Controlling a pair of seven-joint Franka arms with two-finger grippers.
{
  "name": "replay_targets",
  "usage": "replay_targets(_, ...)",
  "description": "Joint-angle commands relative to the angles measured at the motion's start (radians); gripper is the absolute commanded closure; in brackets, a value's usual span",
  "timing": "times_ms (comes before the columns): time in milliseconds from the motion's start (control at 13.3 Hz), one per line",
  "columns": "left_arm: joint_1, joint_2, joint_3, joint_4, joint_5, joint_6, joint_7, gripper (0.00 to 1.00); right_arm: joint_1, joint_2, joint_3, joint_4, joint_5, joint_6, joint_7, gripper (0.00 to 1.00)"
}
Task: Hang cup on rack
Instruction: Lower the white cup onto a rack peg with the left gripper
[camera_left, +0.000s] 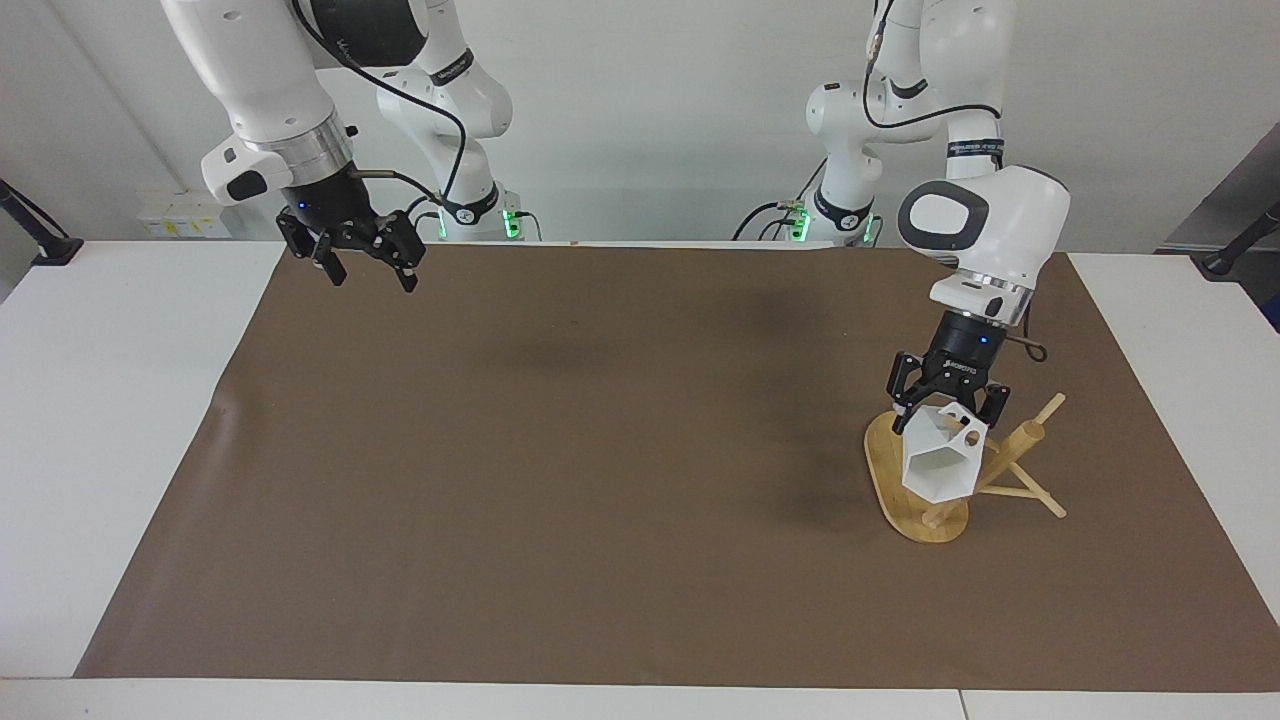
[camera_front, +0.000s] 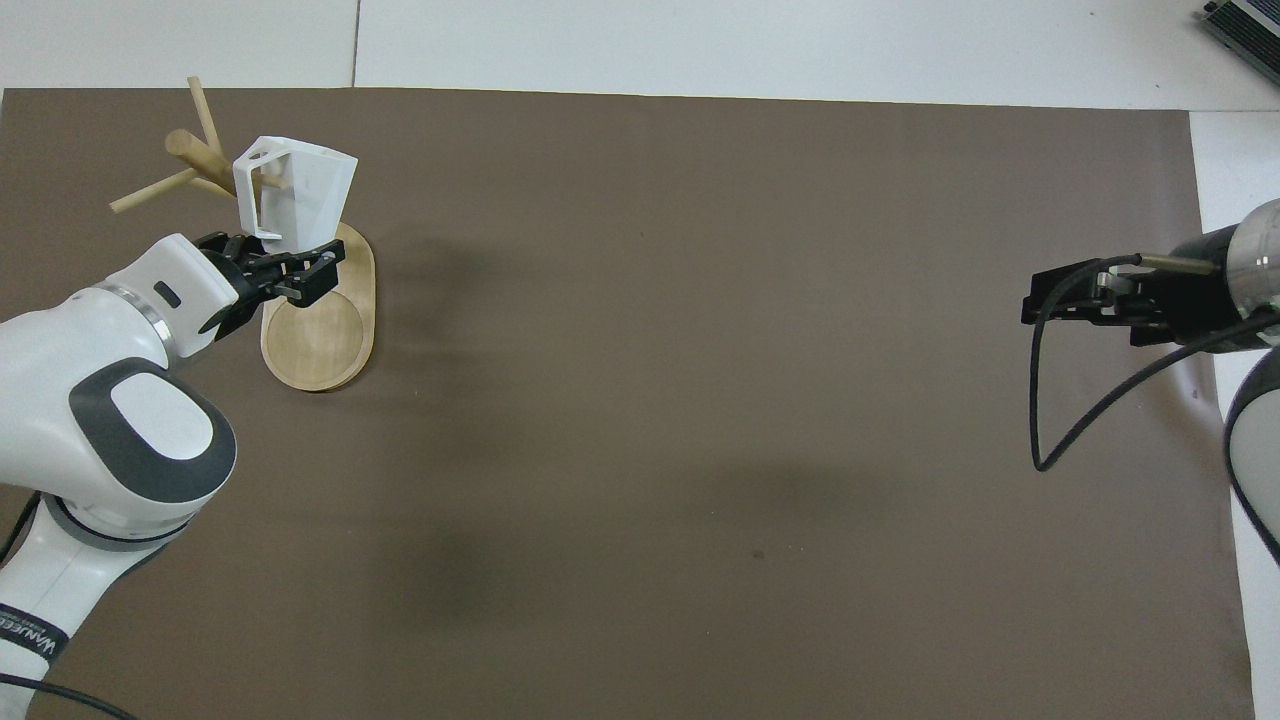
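Note:
The white faceted cup (camera_left: 935, 465) is tipped on its side over the bamboo rack's oval base (camera_left: 885, 462), its hexagonal rim facing away from the robots. Its handle (camera_left: 966, 432) is round a thin peg of the thick leaning post (camera_left: 1022, 440). In the overhead view a thin peg shows through the handle of the cup (camera_front: 312, 195). My left gripper (camera_left: 947, 410) is shut on the cup's narrow bottom end and holds it above the base; it also shows in the overhead view (camera_front: 280, 270). My right gripper (camera_left: 370, 275) is open and empty, raised over the mat's side at the right arm's end.
A brown mat (camera_left: 600, 480) covers most of the white table (camera_left: 120, 420). The rack's thin pegs (camera_left: 1035, 492) stick out toward the left arm's end. The rack's base (camera_front: 320, 340) and the right gripper (camera_front: 1040, 303) show in the overhead view.

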Motion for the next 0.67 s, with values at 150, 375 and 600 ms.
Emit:
replay_targets(150,0.002,0.015,0.006,0.035,-0.004,-0.054,-0.146,1.00,-0.060,-0.020,0.007,-0.024,-0.017,0.010,-0.072,0.00)
replay_targets(375,0.010,0.016,0.006,0.043,-0.004,-0.062,-0.178,1.00,-0.073,-0.018,0.005,-0.024,-0.017,0.011,-0.075,0.00)
replay_targets(600,0.015,0.013,0.005,0.041,-0.004,-0.093,-0.249,1.00,-0.076,-0.017,-0.017,-0.024,-0.019,0.031,-0.115,0.00)
